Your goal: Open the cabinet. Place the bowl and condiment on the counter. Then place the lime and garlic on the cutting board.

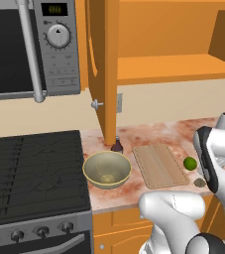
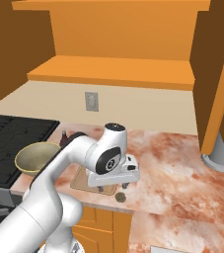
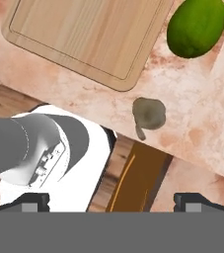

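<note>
Nearest the hand camera is the garlic [image 3: 149, 114], a dull grey-brown lump with a short stub, lying on bare counter [image 3: 192, 133] close to the front edge. The gripper [image 3: 112, 201] hangs above it with its fingers spread as wide as they go and nothing between them.

Going left to right in the left base view: the black stove [image 1: 34, 173] with its ridged grates, then the bowl [image 1: 107, 169], round, glossy and olive-beige, already on the counter. The small dark bottle [image 1: 116, 145] stands at the bowl's one o'clock, just behind it, beneath the open cabinet [image 1: 103, 64] door of orange wood. Next comes the cutting board [image 1: 159, 165], a thin pale wooden rectangle with fine grain and rounded corners, bare on top. The lime [image 1: 190, 163], a smooth bright green ball, sits just off the board at its three o'clock, and the garlic [image 1: 199, 182] lies at the lime's five o'clock.

The cabinet, bowl and bottle steps look done; the lime and garlic remain.

Risks, as I judge them: the garlic is tiny and irregular, so wide fingers closing off-centre could squeeze it sideways or pinch its stub alone and drop it. It lies near the counter's edge, so a nudge could send it to the floor. The lime is round and slick on polished marbled stone; a glancing touch could set it rolling, and once on the flat board it may roll off again.
</note>
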Tool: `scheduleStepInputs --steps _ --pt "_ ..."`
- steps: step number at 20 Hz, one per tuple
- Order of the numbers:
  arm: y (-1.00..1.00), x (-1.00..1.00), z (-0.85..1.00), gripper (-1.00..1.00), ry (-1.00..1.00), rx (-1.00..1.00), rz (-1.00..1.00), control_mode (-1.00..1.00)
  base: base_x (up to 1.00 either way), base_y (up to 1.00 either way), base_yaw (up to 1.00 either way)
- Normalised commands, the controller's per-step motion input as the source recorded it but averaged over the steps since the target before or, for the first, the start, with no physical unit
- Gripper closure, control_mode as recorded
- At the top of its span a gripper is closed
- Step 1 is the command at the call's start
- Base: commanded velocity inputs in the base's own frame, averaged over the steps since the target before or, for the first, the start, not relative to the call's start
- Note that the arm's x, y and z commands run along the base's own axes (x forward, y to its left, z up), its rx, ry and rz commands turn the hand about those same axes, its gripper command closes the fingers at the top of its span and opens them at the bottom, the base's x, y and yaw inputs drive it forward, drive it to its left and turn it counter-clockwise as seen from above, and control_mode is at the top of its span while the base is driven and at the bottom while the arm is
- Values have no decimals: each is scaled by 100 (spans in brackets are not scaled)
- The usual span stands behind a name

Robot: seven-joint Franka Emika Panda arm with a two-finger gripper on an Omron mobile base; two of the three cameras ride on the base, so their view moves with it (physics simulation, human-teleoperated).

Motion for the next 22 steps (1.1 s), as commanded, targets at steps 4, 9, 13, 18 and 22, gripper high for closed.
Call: scheduleStepInputs --steps 4,9,13,18,22 --pt "0 0 -2 -100 0 0 15 -100 0 0 0" --pt "0 0 -4 -100 0 1 10 -100 0 0 0" --pt "0 0 -5 -100 0 1 5 -100 0 0 0" --pt "0 0 -13 -100 0 1 1 -100 0 0 0" --pt "2 7 -11 -100 0 0 0 -100 0 0 0"
